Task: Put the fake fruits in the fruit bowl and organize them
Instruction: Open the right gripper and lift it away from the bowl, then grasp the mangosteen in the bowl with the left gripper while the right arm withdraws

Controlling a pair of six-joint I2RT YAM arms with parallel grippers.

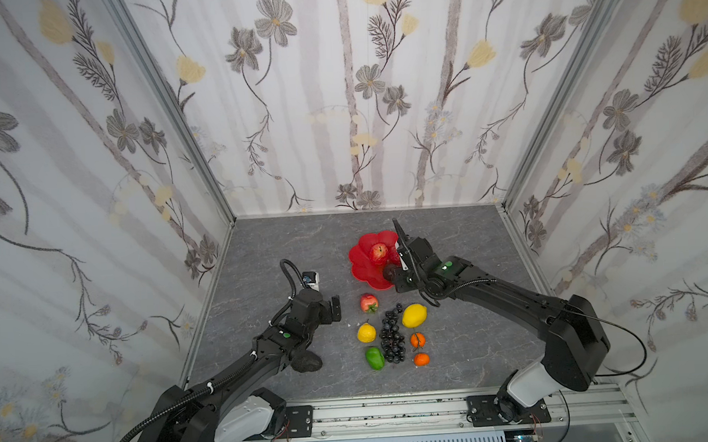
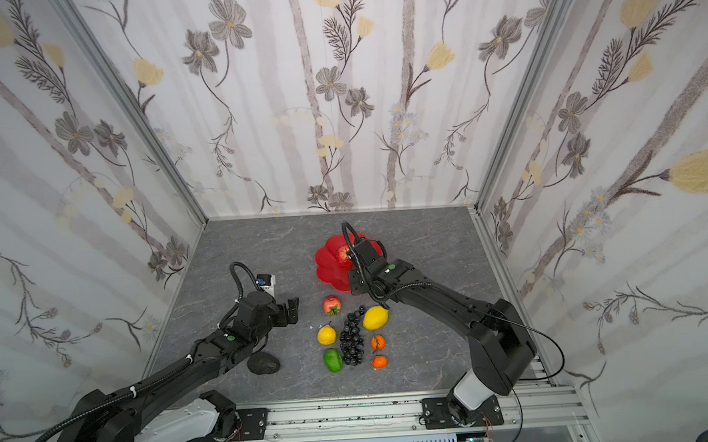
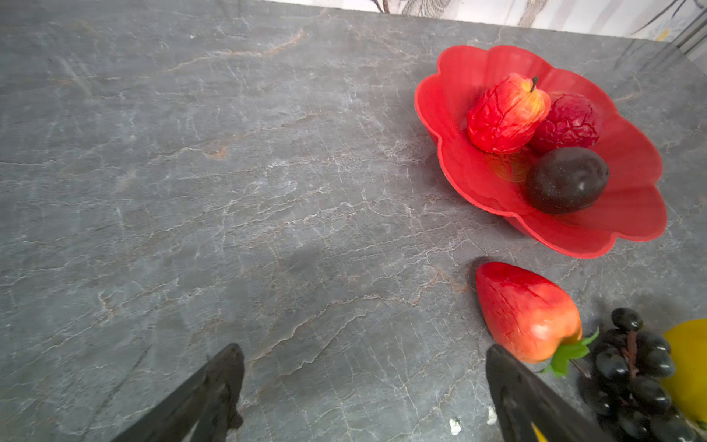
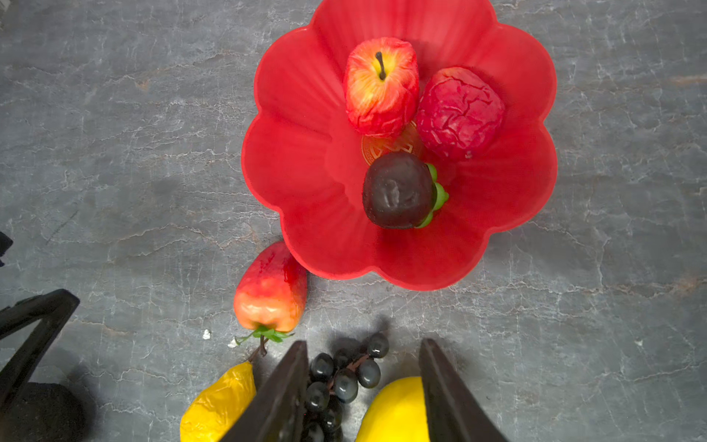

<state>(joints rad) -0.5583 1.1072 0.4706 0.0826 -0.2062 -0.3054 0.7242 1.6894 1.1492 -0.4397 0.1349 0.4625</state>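
Observation:
The red scalloped fruit bowl [image 4: 290,153] [image 1: 361,267] holds a red-yellow apple [image 4: 380,86], a wrinkled dark red fruit [image 4: 459,113] and a dark round fruit [image 4: 399,189]. My right gripper [image 4: 363,344] [image 1: 395,280] hangs open over the bowl's near rim, holding nothing. On the table lie a red-orange fruit [image 1: 368,302], a lemon [image 1: 414,315], a small yellow fruit [image 1: 366,333], the black grape bunch [image 1: 393,338], a green fruit [image 1: 374,357] and two oranges [image 1: 418,340]. My left gripper [image 1: 334,308] [image 3: 363,350] stands open and empty, left of the red-orange fruit [image 3: 528,313].
A rough dark fruit [image 1: 306,361] lies beside my left forearm. Floral-papered walls close in the grey stone table [image 1: 287,250] on three sides. An aluminium rail [image 1: 395,411] runs along the front edge. White crumbs [image 3: 455,425] lie near the left fingers.

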